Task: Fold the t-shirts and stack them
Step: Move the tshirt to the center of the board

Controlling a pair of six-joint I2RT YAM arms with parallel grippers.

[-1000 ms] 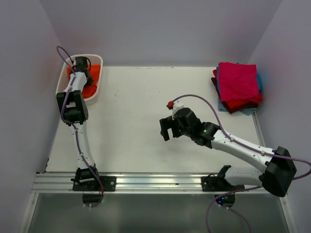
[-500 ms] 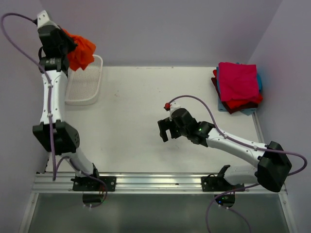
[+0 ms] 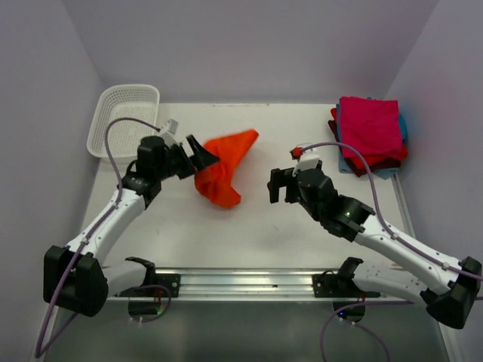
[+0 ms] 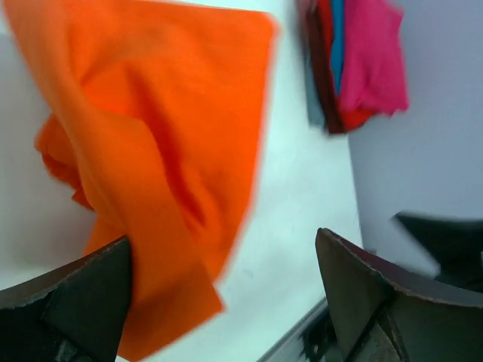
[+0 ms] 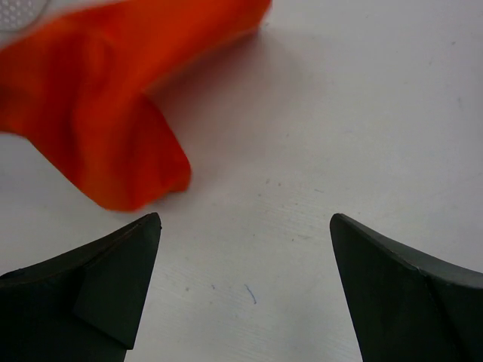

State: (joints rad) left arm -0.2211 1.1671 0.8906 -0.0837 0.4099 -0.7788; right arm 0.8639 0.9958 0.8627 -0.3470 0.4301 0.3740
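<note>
The bright orange t-shirt is a crumpled, motion-blurred bundle over the table's middle left, and also covers much of the left half of the left wrist view. My left gripper is right at its left edge, open. In the left wrist view the left gripper has wide jaws, and the cloth only brushes the left finger. My right gripper stands open to the right of the shirt, apart from it. Its jaws frame bare table, with the orange t-shirt ahead. The folded t-shirts are stacked at the back right, magenta on top.
A white lattice basket stands at the back left corner with nothing in it. Purple walls close in the left, back and right sides. The folded stack shows at the far side in the left wrist view.
My left arm swung the orange t-shirt from high above the basket down to the table's middle left, and its jaws opened. My right gripper moved right and toward the back.
</note>
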